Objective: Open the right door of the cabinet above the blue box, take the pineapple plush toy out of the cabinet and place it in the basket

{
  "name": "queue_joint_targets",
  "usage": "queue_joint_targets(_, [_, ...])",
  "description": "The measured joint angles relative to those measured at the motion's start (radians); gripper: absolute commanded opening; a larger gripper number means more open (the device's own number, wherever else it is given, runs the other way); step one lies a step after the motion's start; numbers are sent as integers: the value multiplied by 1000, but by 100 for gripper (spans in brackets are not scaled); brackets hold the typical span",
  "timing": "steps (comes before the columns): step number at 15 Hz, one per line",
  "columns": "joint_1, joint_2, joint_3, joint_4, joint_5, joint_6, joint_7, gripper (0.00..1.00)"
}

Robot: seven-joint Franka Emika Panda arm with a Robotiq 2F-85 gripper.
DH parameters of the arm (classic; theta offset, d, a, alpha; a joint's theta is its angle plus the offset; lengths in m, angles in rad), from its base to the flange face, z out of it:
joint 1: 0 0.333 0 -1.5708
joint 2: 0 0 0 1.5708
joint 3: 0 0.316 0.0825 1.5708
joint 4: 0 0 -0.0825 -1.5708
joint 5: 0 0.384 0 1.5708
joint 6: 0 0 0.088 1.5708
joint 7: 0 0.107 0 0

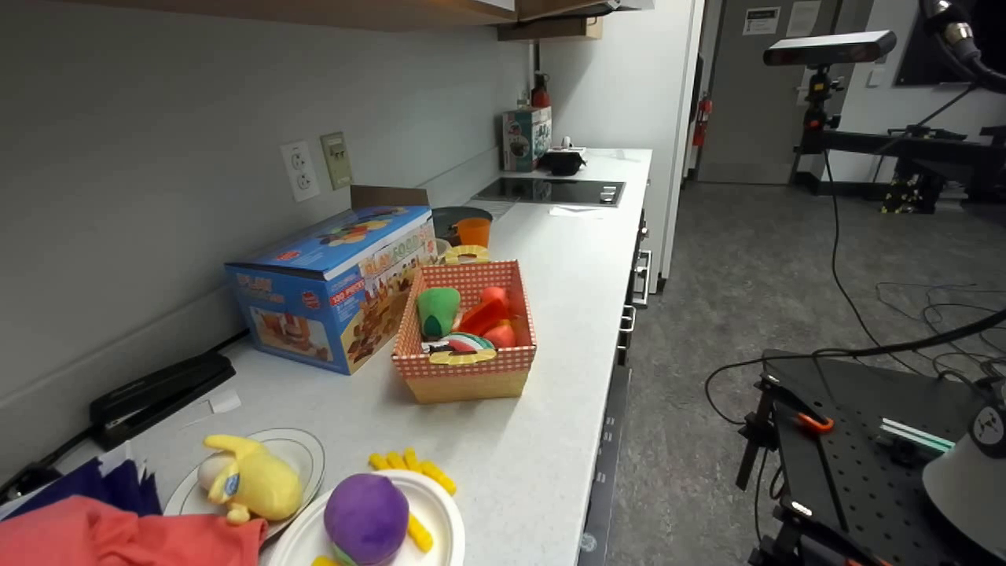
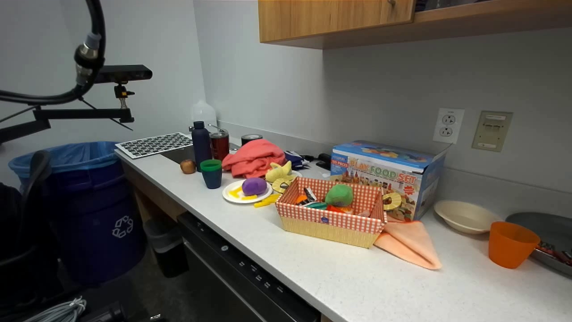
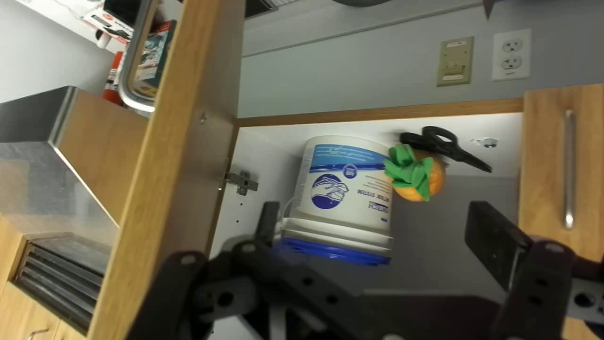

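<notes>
Wrist view: upside down; pineapple (image 3: pixel 415 172) sits in the cabinet (image 3: pixel 377 113), beyond the tips of my claw (image 3: pixel 375 212), toward the cabinet's floor and away from the swung-out door (image 3: pixel 188 141)
Pineapple's axis: crown turned my way, leaning to the tub (image 3: pixel 344 184), so I judge it points roughly at me
Scissors (image 3: pixel 448 148): just beside the pineapple, contact unclear
Claw: spread wide, holding nothing
Arm (image 1: pixel 974 487): pointed into the cabinet, I judge; mostly cut off in an exterior view

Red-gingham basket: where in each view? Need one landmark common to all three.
In an exterior view: red-gingham basket, below and slightly left of centre.
In an exterior view: red-gingham basket, below and right of centre.
Wrist view: not in it.
Shared landmark: white duplex outlet, beside the beige wall plate.
</notes>
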Motion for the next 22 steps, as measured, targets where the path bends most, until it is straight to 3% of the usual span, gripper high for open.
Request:
queue_joint_targets(4, [-83, 58, 3, 37, -53, 21, -27, 100])
queue_joint_targets(11, [-159, 67, 33, 54, -189, 13, 6, 100])
queue_joint_targets(22, [-258, 50, -86, 41, -268, 14, 133, 100])
